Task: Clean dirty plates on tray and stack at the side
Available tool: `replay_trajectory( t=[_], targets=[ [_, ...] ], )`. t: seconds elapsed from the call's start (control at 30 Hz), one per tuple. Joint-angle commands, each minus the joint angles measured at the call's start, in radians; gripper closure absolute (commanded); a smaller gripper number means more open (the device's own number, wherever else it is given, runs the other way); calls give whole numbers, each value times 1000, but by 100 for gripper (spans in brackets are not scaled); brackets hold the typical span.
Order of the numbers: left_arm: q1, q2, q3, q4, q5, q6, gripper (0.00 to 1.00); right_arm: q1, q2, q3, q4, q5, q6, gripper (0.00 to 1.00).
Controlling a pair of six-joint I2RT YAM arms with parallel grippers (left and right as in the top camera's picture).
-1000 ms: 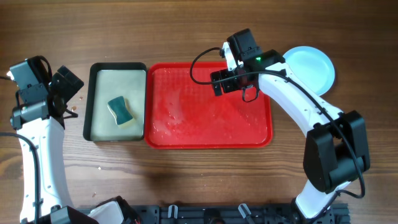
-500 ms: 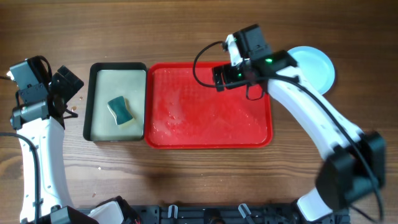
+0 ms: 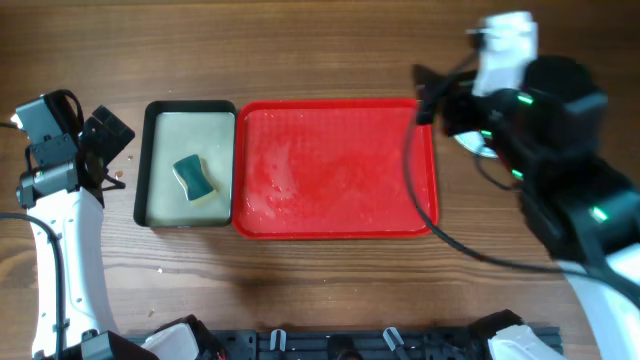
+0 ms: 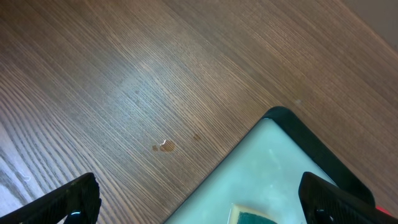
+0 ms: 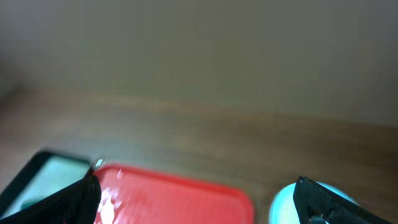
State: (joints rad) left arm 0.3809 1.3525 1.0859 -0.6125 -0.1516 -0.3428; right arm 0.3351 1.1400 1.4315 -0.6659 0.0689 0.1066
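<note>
The red tray (image 3: 335, 165) lies mid-table, wet and with no plates on it; its far edge also shows in the right wrist view (image 5: 174, 193). A pale turquoise plate (image 5: 283, 205) lies on the wood to the right of the tray. In the overhead view my raised right arm hides all of it but a sliver (image 3: 470, 143). I cannot tell how many plates lie there. My right gripper (image 3: 430, 95) (image 5: 199, 208) is open and empty, high above the tray's far right corner. My left gripper (image 3: 110, 135) (image 4: 202, 205) is open and empty, left of the black-rimmed tray.
A black-rimmed tray (image 3: 142, 165) with a pale inside stands against the red tray's left side and holds a green-and-yellow sponge (image 3: 195, 178). Its corner (image 4: 292, 118) and the sponge (image 4: 249, 216) show in the left wrist view. Small brown spots (image 4: 165, 147) mark the wood.
My right arm has lifted off the red tray's far right part and swung up and to the right, now covering the plates. The left arm has not moved.
</note>
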Motion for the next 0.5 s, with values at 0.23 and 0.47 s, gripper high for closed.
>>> replay_trajectory(
  t=[0.23, 0.47],
  targets=[
    [5, -18, 14, 3, 5, -10, 0, -218, -385, -260, 55, -55, -9, 0],
    [5, -18, 14, 3, 5, -10, 0, -272, -740, -735, 260, -68, 6, 0]
  ],
)
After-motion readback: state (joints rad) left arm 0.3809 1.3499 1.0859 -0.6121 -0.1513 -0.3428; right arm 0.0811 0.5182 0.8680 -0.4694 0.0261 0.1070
